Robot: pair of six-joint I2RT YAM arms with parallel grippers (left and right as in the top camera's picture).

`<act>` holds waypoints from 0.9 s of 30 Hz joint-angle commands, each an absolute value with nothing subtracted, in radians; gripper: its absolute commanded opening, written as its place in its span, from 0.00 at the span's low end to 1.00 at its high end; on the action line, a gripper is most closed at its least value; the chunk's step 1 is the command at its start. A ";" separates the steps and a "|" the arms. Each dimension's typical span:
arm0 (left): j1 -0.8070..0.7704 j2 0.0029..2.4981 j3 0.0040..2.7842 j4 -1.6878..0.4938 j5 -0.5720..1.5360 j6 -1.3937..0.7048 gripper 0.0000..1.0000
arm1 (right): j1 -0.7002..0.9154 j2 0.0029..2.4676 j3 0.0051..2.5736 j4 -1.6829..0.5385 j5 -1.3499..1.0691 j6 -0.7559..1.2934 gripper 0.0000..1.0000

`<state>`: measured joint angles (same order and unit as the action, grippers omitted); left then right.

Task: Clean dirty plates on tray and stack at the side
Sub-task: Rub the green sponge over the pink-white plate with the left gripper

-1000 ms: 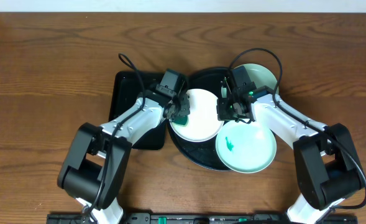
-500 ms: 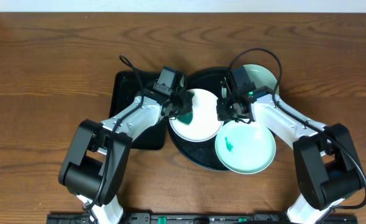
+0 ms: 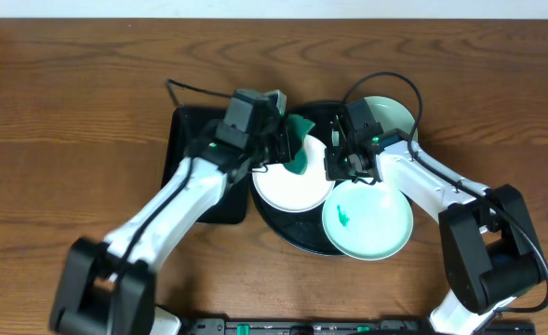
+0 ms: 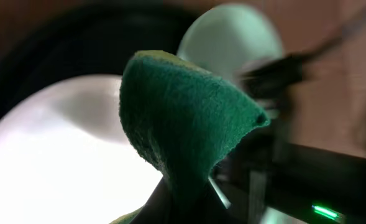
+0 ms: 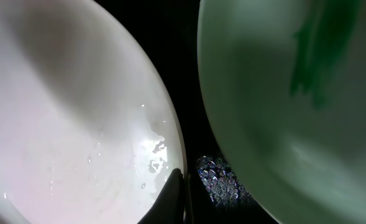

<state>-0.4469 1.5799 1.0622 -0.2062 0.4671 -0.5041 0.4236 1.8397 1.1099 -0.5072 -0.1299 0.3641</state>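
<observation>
A white plate [image 3: 290, 186] lies on the left of the round black tray [image 3: 297, 237], with water drops on it in the right wrist view [image 5: 64, 124]. My left gripper [image 3: 285, 146] is shut on a green sponge [image 3: 300, 156], which it holds raised over the plate's far edge [image 4: 183, 118]. My right gripper [image 3: 335, 170] is pinched shut on the white plate's right rim [image 5: 178, 186]. A mint plate [image 3: 371, 223] with a teal smear [image 3: 345, 219] lies front right on the tray. Another mint plate [image 3: 393, 112] sits at the back right.
A smaller rectangular black tray [image 3: 188, 140] lies left of the round one, partly under my left arm. Cables loop above both wrists. Brown wooden table [image 3: 69, 112] surrounds the trays.
My left arm has lifted and swung the sponge from the white plate's left edge to above its far edge. The right arm and the plates have not moved.
</observation>
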 commanded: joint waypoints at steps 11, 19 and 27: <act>-0.446 1.610 1.044 -0.353 0.319 -0.484 0.08 | 0.440 1.850 1.109 -0.501 -0.158 0.377 0.01; -0.446 1.681 1.044 -0.357 0.319 -0.496 0.07 | 0.440 1.850 1.109 -0.501 -0.158 0.377 0.01; -0.446 1.754 1.044 -0.378 0.205 -0.583 0.07 | 0.440 1.850 1.109 -0.501 -0.158 0.377 0.01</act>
